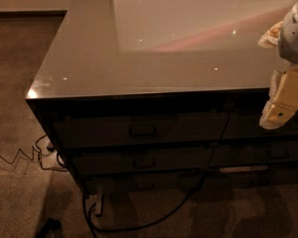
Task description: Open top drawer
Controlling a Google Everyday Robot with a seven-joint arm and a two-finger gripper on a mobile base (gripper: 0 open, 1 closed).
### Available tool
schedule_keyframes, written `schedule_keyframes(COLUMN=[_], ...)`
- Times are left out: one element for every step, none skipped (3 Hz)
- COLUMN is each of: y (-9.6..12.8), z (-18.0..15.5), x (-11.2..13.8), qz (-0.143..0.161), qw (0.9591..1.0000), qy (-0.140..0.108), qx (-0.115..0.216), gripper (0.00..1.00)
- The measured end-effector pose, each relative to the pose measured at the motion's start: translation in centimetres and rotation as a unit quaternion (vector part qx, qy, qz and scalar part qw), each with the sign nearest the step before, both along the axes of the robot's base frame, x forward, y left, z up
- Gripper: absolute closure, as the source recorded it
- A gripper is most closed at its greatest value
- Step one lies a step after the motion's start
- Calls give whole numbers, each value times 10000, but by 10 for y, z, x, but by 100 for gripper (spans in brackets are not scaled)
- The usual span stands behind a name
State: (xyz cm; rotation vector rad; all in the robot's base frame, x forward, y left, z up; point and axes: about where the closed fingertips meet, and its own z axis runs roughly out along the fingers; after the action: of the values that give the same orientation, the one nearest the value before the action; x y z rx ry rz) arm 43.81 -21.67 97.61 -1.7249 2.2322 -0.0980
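Above top drawer [139, 130], gripper [280, 108]; cables [164, 214] underneath.

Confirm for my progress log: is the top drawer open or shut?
Shut: the top drawer sits flush in the cabinet, no inside showing. The tool hangs at right, off its pull.

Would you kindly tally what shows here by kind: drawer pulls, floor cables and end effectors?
Drawer pulls in plain view: 3 (top drawer, drawer below it, lower right drawer)
Floor cables: 2 (thin wire, thick black cable)
End effector: 1, at right edge, above the countertop
Total: 6
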Motion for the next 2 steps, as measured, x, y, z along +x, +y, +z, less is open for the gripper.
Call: schedule_keyframes(y=[0,3], z=[0,-4], x=[0,2], qz=[1,103], qw=[10000,9999], qy=[0,-12], qx=[0,-36], gripper=[0,0])
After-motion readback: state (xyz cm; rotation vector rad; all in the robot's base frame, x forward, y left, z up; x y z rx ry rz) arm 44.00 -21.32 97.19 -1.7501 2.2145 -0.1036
